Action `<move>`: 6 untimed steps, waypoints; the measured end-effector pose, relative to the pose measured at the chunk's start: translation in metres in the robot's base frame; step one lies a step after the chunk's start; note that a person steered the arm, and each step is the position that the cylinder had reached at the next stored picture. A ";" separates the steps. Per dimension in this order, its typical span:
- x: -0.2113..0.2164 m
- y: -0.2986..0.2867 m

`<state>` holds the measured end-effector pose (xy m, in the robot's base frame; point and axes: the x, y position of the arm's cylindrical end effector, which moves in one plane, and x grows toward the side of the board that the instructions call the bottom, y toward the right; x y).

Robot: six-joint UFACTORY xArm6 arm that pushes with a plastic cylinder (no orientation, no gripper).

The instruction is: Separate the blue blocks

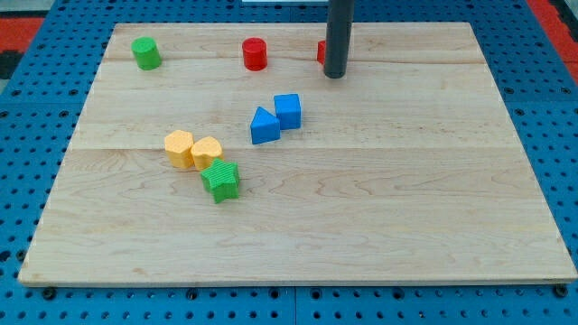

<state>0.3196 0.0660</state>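
Note:
A blue triangular block and a blue cube sit touching each other near the board's middle, the cube up and to the right of the triangle. My tip rests on the board near the view's top, up and to the right of the blue cube, well apart from it. The rod hides most of a red block just to its left.
A green cylinder and a red cylinder stand near the top edge. Two yellow blocks and a green star block cluster left of centre. The wooden board lies on a blue perforated table.

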 end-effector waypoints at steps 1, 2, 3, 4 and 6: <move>0.081 0.005; 0.108 -0.031; 0.091 -0.067; 0.059 -0.090; 0.114 -0.077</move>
